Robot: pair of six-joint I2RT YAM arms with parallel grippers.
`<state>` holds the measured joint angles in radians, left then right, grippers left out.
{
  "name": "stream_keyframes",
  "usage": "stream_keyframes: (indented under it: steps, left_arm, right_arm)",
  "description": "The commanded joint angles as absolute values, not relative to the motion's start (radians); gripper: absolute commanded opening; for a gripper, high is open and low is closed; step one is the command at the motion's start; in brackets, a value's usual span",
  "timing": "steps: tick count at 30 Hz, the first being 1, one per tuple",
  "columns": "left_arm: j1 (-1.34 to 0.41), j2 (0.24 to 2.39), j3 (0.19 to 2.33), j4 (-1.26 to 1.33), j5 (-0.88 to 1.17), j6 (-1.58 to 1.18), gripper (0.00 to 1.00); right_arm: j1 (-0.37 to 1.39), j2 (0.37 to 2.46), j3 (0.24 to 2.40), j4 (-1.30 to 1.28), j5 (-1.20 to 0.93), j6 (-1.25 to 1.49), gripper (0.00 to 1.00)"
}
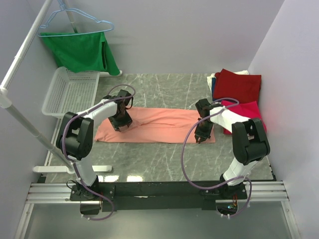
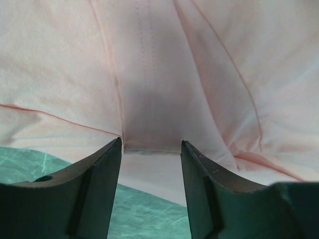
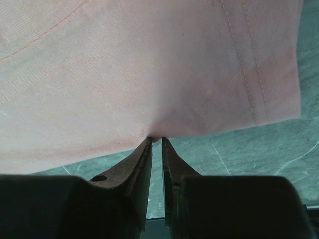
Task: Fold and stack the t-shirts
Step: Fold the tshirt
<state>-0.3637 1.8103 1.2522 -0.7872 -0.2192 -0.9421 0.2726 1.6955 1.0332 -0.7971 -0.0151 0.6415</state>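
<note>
A salmon-pink t-shirt [image 1: 159,124] lies as a long folded strip across the table's middle. My left gripper [image 1: 121,124] stands over its left end. In the left wrist view its jaws are apart around a hemmed fold of the pink cloth [image 2: 149,74], so the left gripper [image 2: 151,144] is open. My right gripper [image 1: 202,137] is at the strip's right end, near its front edge. The right wrist view shows the right gripper [image 3: 156,140] shut on that edge of the salmon-pink shirt [image 3: 149,64]. A dark red t-shirt [image 1: 239,84] and a crimson-pink t-shirt [image 1: 246,109] lie at the back right.
A white mesh basket [image 1: 70,92] sits at the left edge. Behind it a green garment [image 1: 82,50] hangs on a light-blue hanger [image 1: 75,20]. A white pole [image 1: 22,55] slants along the left side. White and blue cloth [image 1: 213,79] shows beside the dark red shirt.
</note>
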Motion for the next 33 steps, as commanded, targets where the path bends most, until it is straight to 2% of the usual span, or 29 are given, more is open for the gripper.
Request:
stream_keyframes:
  steps: [1, 6, 13, 23, 26, 27, 29, 30, 33]
  left_arm:
    - [-0.371, 1.764, 1.255, -0.810, -0.264, -0.957, 0.57]
    - [-0.371, 1.792, 1.264, -0.815, -0.270, -0.953, 0.56]
    - [-0.371, 1.822, 1.244, -0.795, -0.253, -0.953, 0.44]
    - [-0.371, 1.833, 1.232, -0.799, -0.268, -0.956, 0.35]
    - [-0.371, 1.836, 1.226, -0.801, -0.270, -0.954, 0.25]
    - [-0.371, 1.838, 1.226, -0.802, -0.273, -0.954, 0.17]
    - [-0.371, 1.841, 1.232, -0.808, -0.276, -0.954, 0.08]
    - [-0.371, 1.841, 1.235, -0.813, -0.281, -0.954, 0.01]
    - [-0.371, 1.839, 1.258, -0.830, -0.291, -0.951, 0.01]
  right_arm:
    - [0.276, 1.712, 1.060, -0.798, 0.003, 0.634, 0.21]
    - [0.276, 1.720, 1.063, -0.801, 0.003, 0.635, 0.21]
    - [0.276, 1.723, 1.063, -0.804, 0.005, 0.635, 0.21]
    - [0.276, 1.733, 1.071, -0.807, 0.003, 0.637, 0.20]
    - [0.276, 1.738, 1.072, -0.807, 0.005, 0.637, 0.20]
    - [0.276, 1.740, 1.071, -0.807, 0.003, 0.637, 0.20]
    - [0.276, 1.743, 1.071, -0.805, 0.003, 0.637, 0.20]
    - [0.276, 1.744, 1.069, -0.805, 0.003, 0.638, 0.20]
    - [0.276, 1.747, 1.068, -0.804, 0.003, 0.638, 0.20]
